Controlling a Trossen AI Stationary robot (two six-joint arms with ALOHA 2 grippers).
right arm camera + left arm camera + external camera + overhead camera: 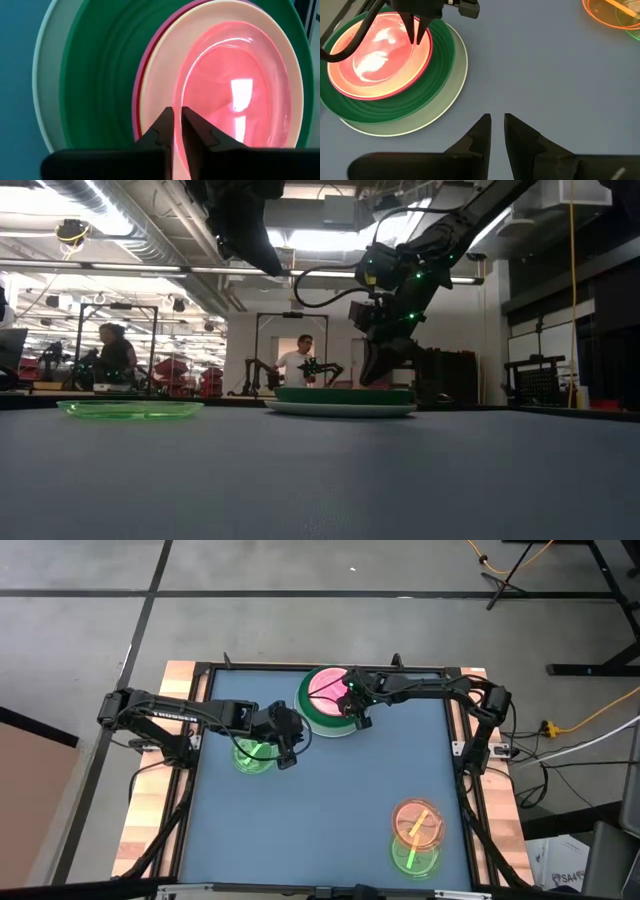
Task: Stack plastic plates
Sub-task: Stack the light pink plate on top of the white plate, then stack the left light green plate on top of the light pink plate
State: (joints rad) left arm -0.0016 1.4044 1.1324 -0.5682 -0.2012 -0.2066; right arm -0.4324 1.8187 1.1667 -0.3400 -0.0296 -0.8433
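Note:
At the table's far middle stands a stack of plastic plates (325, 700): a pale one at the bottom, then dark green (100, 75), hot pink and cream (165, 65) ones. A translucent pink plate (235, 90) lies on top. My right gripper (176, 111) is down at the stack's near right side, shut on the top plate's rim. A translucent green plate (252, 755) lies flat on the table at the left. My left gripper (498, 117) hangs above that plate's right edge, slightly open, holding nothing. My right gripper pinches the translucent pink plate's rim (177, 92) between its two fingers, on the side toward the table's near right. The fingers slant down from the right (416, 37). The plate lies flat inside the cream plate on the stack.
A translucent orange plate (417, 823) and another translucent green one (413, 858) lie overlapping at the table's near right. The blue mat between the stack and these plates is free. People stand in the room beyond the table (300, 360).

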